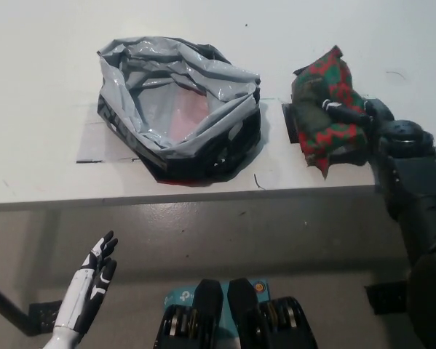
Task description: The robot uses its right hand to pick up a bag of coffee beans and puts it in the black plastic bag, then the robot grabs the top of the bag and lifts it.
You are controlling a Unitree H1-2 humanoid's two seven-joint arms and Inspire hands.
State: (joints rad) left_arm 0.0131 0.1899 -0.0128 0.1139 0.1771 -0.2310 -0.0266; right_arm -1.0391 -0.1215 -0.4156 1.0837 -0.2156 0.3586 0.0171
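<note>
The coffee bean bag point(325, 109), red and green patterned, is held just above the white table point(43, 87) at the right, tilted with one corner up. My black right hand point(352, 116) is shut on it from the right side. The black plastic bag point(177, 109) stands open to its left, its grey lining rolled outward and a pinkish item showing inside. The two bags are apart, with a narrow gap between them. My white left hand point(90, 287) rests open below the table's front edge at the lower left.
The table's front edge point(203, 196) runs across the middle of the picture, with grey floor below it. A dark line is marked on the table left of the black bag. Bare table lies behind and to the left of the bag.
</note>
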